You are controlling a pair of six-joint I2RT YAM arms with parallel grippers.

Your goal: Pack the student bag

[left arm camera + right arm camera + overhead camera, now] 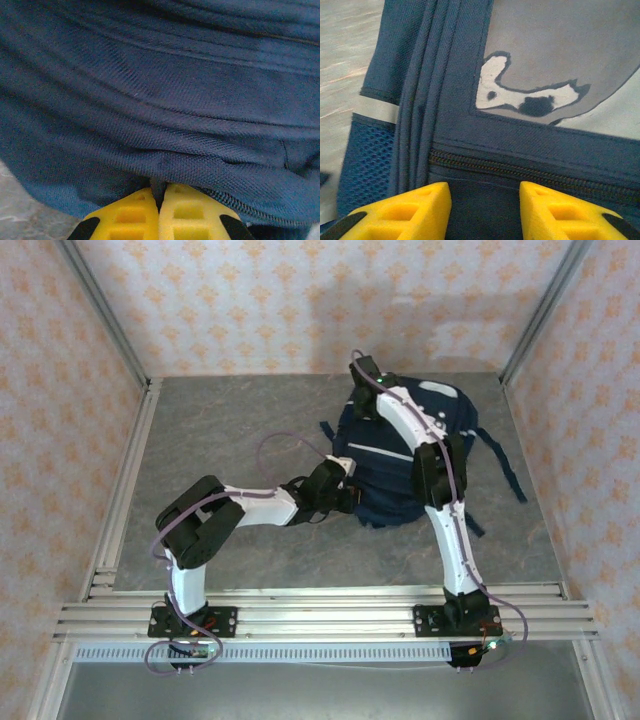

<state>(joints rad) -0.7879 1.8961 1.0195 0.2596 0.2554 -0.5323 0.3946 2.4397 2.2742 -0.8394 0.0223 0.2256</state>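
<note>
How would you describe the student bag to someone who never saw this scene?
On the grey table, look far right, near the back wall. The student bag lies there: navy-blue fabric, white stripes, dark straps. It is the biggest thing on the table.

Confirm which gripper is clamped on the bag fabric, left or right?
The left gripper: its yellow fingers are pressed together on a fold of the student bag. The right gripper is open at the zipper, gripping nothing.
</note>
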